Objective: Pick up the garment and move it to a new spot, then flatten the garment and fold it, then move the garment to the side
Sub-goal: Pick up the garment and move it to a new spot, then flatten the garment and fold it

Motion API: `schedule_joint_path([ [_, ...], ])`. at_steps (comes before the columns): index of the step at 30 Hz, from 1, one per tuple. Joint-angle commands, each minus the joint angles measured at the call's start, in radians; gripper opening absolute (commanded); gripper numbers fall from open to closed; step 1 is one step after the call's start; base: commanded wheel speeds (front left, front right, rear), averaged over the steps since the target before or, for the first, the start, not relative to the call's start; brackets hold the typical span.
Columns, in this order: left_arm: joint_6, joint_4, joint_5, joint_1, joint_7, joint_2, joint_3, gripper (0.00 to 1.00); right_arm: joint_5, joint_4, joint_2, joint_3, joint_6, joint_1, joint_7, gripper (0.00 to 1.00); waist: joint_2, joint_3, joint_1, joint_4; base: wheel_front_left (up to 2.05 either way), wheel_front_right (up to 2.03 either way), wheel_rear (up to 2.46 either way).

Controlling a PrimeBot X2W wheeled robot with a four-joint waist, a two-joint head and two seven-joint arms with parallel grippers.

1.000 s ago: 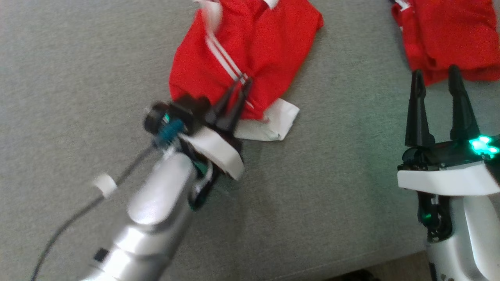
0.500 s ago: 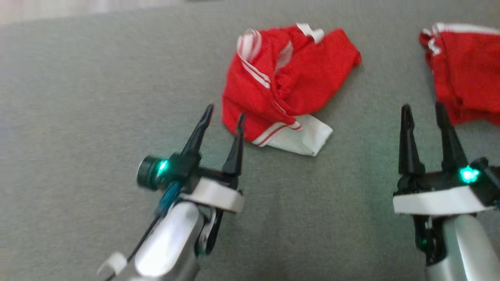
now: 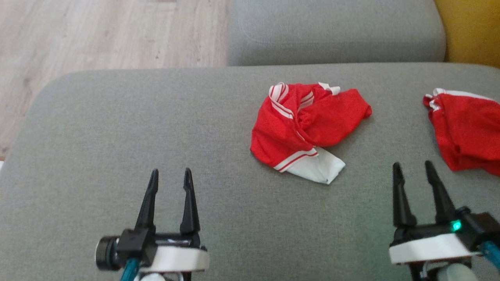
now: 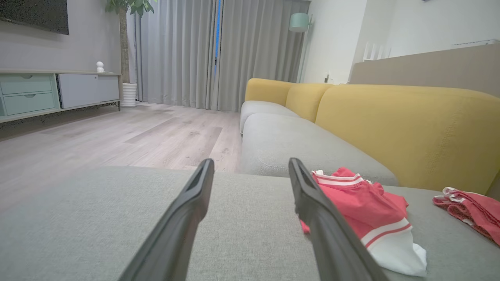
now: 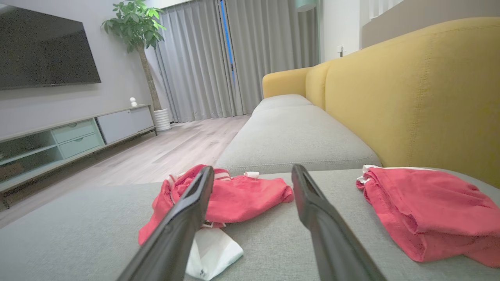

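The garment (image 3: 308,125) lies crumpled on the grey sofa cushion (image 3: 117,128), red with a white panel edged in thin red stripes at its near corner. It also appears in the left wrist view, garment (image 4: 363,207), and in the right wrist view, garment (image 5: 238,199). My left gripper (image 3: 170,171) is open at the lower left, well apart from the cloth and holding nothing. At the lower right, my right gripper (image 3: 413,164) is open and holds nothing. From each wrist camera, the left gripper (image 4: 252,164) and the right gripper (image 5: 252,169) show spread fingers above the cushion.
A second bunched red piece with white trim (image 3: 465,132) lies at the cushion's right edge. Another grey seat cushion (image 3: 332,31) lies beyond, with the yellow backrest (image 3: 472,31) at the right. Wooden floor (image 3: 97,35) is past the cushion's left and far edges.
My left gripper has let go of the garment, opened, and drawn back to the lower left. The head camera has also shifted, so more of the sofa and floor shows.
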Motion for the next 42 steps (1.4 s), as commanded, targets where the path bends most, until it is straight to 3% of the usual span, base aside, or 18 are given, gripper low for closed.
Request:
schedule_joint_path([
  [1, -0.001, -0.057, 0.006, -0.006, -0.006, -0.002, 0.043, 1.0, -0.025, -0.029, 0.002, 0.029, -0.001, -0.015, -0.006, 1.0, -0.0001, -0.024, 0.0004, 0.013, 0.0, 0.0, 0.0],
  [9, -0.003, -0.099, 0.029, 0.112, -0.006, -0.002, 0.068, 1.0, -0.036, -0.027, 0.008, 0.054, -0.001, 0.035, -0.006, 1.0, -0.0001, -0.042, 0.0004, 0.014, 0.0, 0.0, 0.0],
  [30, -0.02, -0.057, 0.031, 0.091, -0.006, -0.002, 0.036, 1.0, -0.033, -0.021, 0.009, 0.059, -0.001, 0.021, -0.006, 1.0, -0.0001, -0.009, 0.0004, -0.008, 0.0, 0.0, 0.0],
  [35, -0.034, -0.019, 0.019, 0.017, -0.006, -0.002, -0.001, 1.0, -0.04, -0.033, 0.007, 0.063, -0.001, -0.01, -0.006, 1.0, -0.0001, 0.051, 0.0004, -0.026, 0.0, 0.0, 0.0],
  [42, -0.058, 0.093, -0.027, -0.249, 0.007, -0.002, -0.115, 1.0, -0.042, -0.049, -0.016, 0.088, -0.001, -0.071, -0.006, 1.0, -0.0001, 0.175, 0.0004, -0.065, 0.0, 0.0, 0.0],
])
